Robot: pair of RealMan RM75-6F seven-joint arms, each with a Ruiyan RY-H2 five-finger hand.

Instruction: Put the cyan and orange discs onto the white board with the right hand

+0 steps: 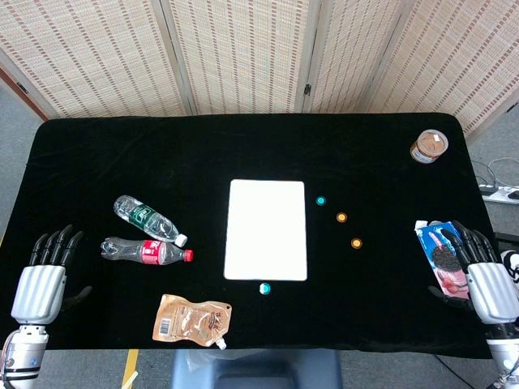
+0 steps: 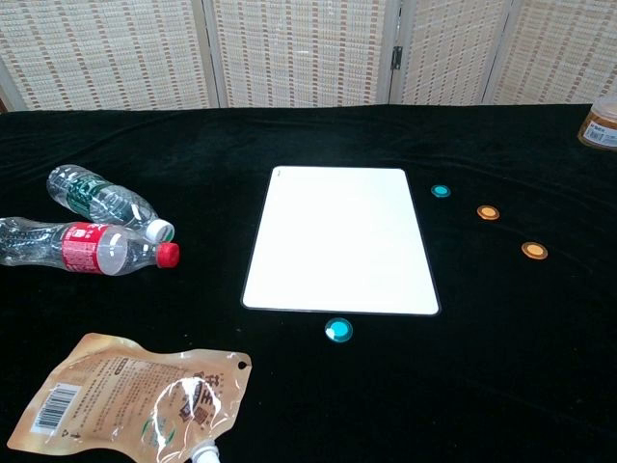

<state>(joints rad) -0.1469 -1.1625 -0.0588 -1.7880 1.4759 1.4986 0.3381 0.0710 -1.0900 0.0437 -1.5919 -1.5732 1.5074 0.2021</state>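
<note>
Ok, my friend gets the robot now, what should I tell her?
Left hand: open, holding nothing, at the table's left edge.
Right hand: open, holding nothing, beside a snack packet.
White board: bare, nothing placed yet.
Cyan discs: one right of the board, one just below its near edge.
Orange discs: right of the board.
Left: move all four onto the board with the right hand.

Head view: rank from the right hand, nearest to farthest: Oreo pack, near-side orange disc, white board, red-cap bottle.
From the right hand:
1. Oreo pack, right by its fingers.
2. Near-side orange disc, right of the board.
3. White board, table centre.
4. Red-cap bottle, far left.
</note>
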